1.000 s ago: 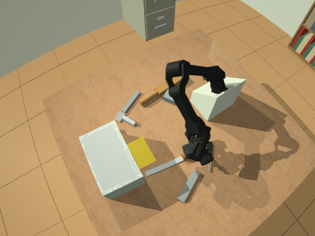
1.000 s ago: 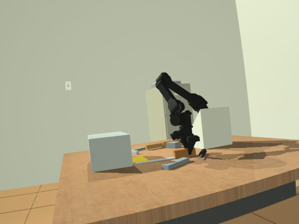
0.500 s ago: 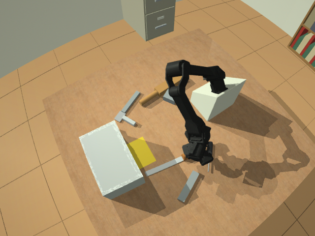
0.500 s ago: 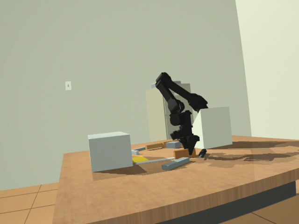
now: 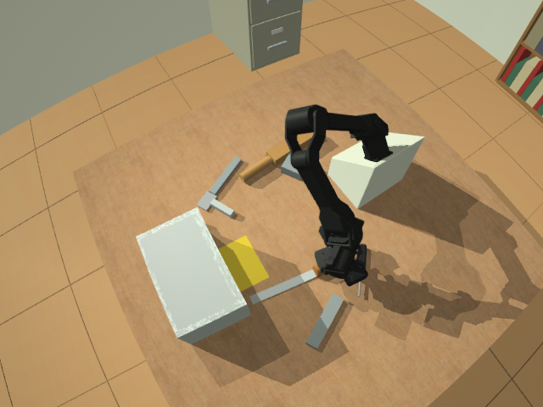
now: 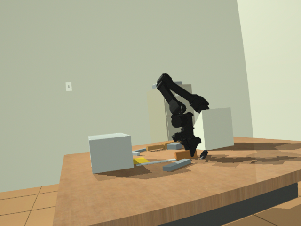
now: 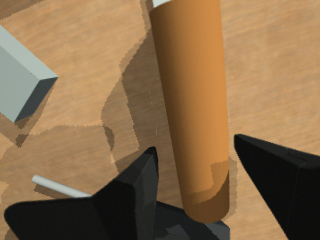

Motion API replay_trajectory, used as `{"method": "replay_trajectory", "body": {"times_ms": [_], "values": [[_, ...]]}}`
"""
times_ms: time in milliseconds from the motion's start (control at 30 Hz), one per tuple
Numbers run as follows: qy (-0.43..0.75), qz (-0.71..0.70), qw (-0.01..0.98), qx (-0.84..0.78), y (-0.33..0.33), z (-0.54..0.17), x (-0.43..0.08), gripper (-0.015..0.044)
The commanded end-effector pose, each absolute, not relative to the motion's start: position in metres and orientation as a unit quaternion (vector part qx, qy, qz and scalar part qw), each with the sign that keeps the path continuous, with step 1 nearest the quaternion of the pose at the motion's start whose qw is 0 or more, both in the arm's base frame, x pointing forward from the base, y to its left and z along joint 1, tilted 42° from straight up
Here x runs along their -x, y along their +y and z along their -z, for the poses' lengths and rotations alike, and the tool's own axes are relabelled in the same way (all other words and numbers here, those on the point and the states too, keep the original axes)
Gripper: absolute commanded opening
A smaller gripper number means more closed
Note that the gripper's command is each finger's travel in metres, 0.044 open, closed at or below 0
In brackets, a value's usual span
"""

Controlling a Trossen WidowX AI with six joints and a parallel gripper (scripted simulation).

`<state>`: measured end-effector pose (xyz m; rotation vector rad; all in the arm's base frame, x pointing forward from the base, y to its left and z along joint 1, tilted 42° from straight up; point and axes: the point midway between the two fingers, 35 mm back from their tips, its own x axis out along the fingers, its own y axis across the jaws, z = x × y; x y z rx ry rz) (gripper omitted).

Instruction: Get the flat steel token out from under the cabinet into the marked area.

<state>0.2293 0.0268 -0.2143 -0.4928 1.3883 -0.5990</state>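
My gripper point(image 6: 192, 155) point(image 7: 194, 146) is open, its fingers standing apart on either side of the orange handle point(image 5: 316, 270) point(image 6: 181, 155) point(image 7: 195, 75). In the wrist view a gap shows beside each fingertip. The handle's long flat grey blade point(image 5: 285, 287) point(image 6: 155, 162) lies along the table and points toward the cabinet point(image 5: 193, 275) point(image 6: 111, 153). Its tip is near the cabinet's front right corner, outside the yellow marked area point(image 5: 249, 263) point(image 6: 140, 160). That area lies at the cabinet's front. The token is not visible in any view, and the vent slots are hidden.
A grey bar point(image 5: 324, 321) point(image 6: 177, 165) point(image 7: 20, 75) lies near the blade. A thin rod point(image 5: 359, 289) point(image 7: 60, 186) with a black handle lies beside the gripper. A grey T-shaped piece point(image 5: 207, 200), a wooden-handled tool point(image 5: 259, 168) and a pale block point(image 5: 377, 179) point(image 6: 217, 128) stand farther back.
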Motion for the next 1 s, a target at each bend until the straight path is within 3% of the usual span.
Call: {"method": "replay_trajectory", "body": {"times_ms": [0,67,333,433,967], "values": [[0.623,0.269,0.700,0.221,0.027,0.214,-0.230,0.0191],[0.623,0.269,0.700,0.221,0.027,0.214,-0.230,0.0139],[0.623,0.269,0.700,0.221,0.027,0.214,-0.230,0.0085],[0.623,0.269,0.700,0.221,0.027,0.214,-0.230,0.0006],[0.617,0.282,0.705,0.208,0.026,0.211,-0.248,0.0000]]}}
